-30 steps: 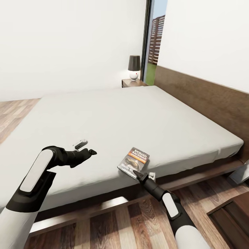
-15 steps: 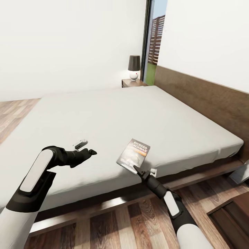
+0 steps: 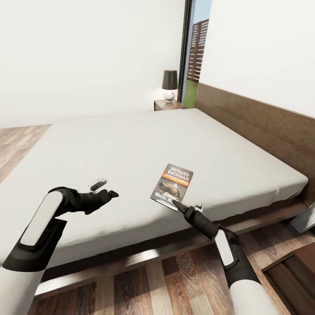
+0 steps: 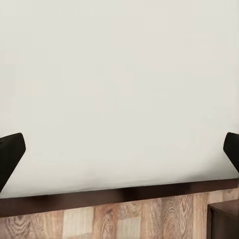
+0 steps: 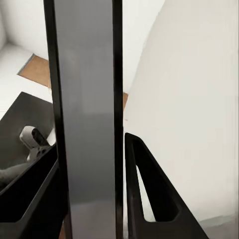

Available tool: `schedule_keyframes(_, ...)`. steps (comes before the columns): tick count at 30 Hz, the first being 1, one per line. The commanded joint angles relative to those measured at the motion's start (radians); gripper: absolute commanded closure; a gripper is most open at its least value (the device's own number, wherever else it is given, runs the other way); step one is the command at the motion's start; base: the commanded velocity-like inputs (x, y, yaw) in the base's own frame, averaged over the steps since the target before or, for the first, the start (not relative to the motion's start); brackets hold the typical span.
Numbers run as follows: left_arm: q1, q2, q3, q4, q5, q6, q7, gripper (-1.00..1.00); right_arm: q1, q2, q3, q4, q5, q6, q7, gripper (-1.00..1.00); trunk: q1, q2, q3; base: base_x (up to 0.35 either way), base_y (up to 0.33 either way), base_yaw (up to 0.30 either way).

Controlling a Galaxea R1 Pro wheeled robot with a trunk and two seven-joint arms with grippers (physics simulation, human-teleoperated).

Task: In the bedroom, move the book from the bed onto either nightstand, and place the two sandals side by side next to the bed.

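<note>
- The right gripper [image 3: 176, 203] reaches over the near edge of the bed [image 3: 144, 144], its two fingers clamped on the lower edge of the book [image 3: 172, 190].
- The book tilts up from the grip, cover facing the camera, white lettering and an orange band at the top, a cover picture below.
- From the right wrist camera, the book [image 5: 84, 119] appears edge-on as a tall grey slab between the two dark fingers [image 5: 149, 194], which press it from both sides.
- The left gripper [image 3: 105, 188] hovers above the mattress, well to the left of the book, holding nothing.
- From the left wrist camera, its dark fingertips [image 4: 10, 154] sit far apart at the picture's edges, with pale mattress between them and wood-plank floor [image 4: 124, 219] beyond the bed frame.
- The nightstand [image 3: 168, 105] stands far beyond both grippers, at the far side of the bed beside the headboard [image 3: 262, 122], bearing a lamp [image 3: 169, 85] with a dark shade.
- A tall glass window [image 3: 197, 52] rises behind the nightstand.
</note>
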Motion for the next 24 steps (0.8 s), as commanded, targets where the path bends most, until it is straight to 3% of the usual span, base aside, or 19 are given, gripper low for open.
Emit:
schedule_keyframes(1,0.001,0.003,0.005,-0.001,0.009,0.002,0.010,-1.00,-0.001,-0.002,-0.003,-0.015,0.001,0.020,-0.012,1.00,0.000,0.000,-0.001,0.000,0.000,0.000)
schedule_keyframes(8,0.019,0.017,0.054,-0.001,0.010,0.001,0.008,-1.00,-0.004,-0.023,-0.008,-0.128,0.009,0.115,-0.078,1.00,0.000,0.000,-0.001,0.000,0.000,0.000)
schedule_keyframes(14,0.024,0.022,0.090,-0.001,0.013,-0.003,-0.005,-1.00,-0.002,-0.034,-0.013,-0.305,0.010,0.341,-0.165,1.00,0.000,0.000,0.001,0.000,0.000,0.008)
schedule_keyframes(17,0.025,0.023,0.100,-0.001,0.013,-0.004,-0.011,-1.00,0.000,-0.036,-0.011,-0.394,0.006,0.412,-0.234,1.00,-0.012,0.021,0.013,0.000,0.000,0.058)
schedule_keyframes(24,0.028,0.023,0.107,-0.001,0.012,-0.006,-0.013,-1.00,0.007,-0.037,-0.005,-0.529,0.000,0.436,-0.304,1.00,-0.038,0.070,0.039,0.000,0.000,0.057)
